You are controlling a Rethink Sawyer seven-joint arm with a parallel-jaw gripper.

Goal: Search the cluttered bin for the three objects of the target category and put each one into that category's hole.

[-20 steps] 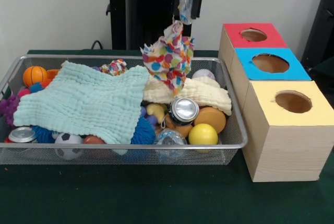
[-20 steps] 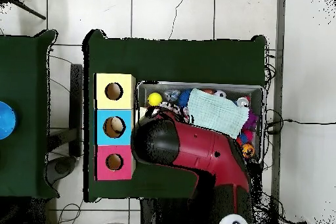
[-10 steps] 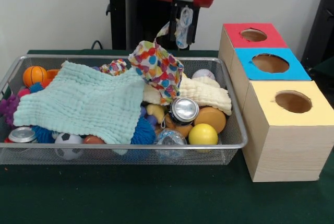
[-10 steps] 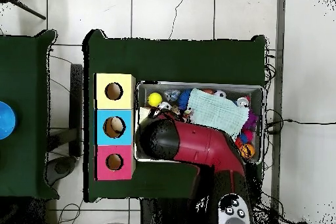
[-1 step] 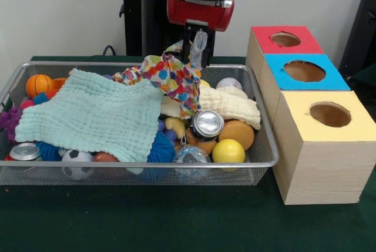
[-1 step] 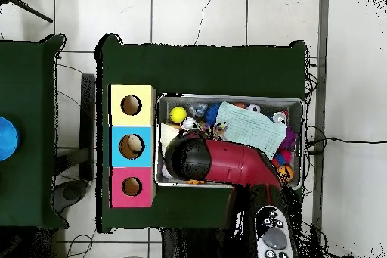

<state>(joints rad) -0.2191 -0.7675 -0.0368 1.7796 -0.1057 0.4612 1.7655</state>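
Observation:
A wire bin (image 5: 147, 64) holds a jumble of toys and cloths. My gripper (image 5: 197, 49) hangs over the bin's back middle, holding a corner of a polka-dot cloth (image 5: 173, 79) that droops onto the pile. A mint cloth (image 5: 94, 114) covers the left half and a cream cloth (image 5: 235, 105) lies at the right. A silver can (image 5: 207, 124), a yellow ball (image 5: 228, 151), an orange basketball (image 5: 39, 84) and a soccer ball (image 5: 76, 161) show. In the overhead view the red arm (image 6: 219, 163) hides the gripper.
Three boxes with round holes stand right of the bin: red (image 5: 267, 43), blue (image 5: 276, 77), yellow (image 5: 352, 126). In the overhead view they line up left of the bin (image 6: 302, 105). A second can (image 5: 23, 152) lies at the bin's front left.
My gripper has come down and slightly left, lowering the polka-dot cloth from hanging above the bin until it slumps on the pile. Other objects have not moved.

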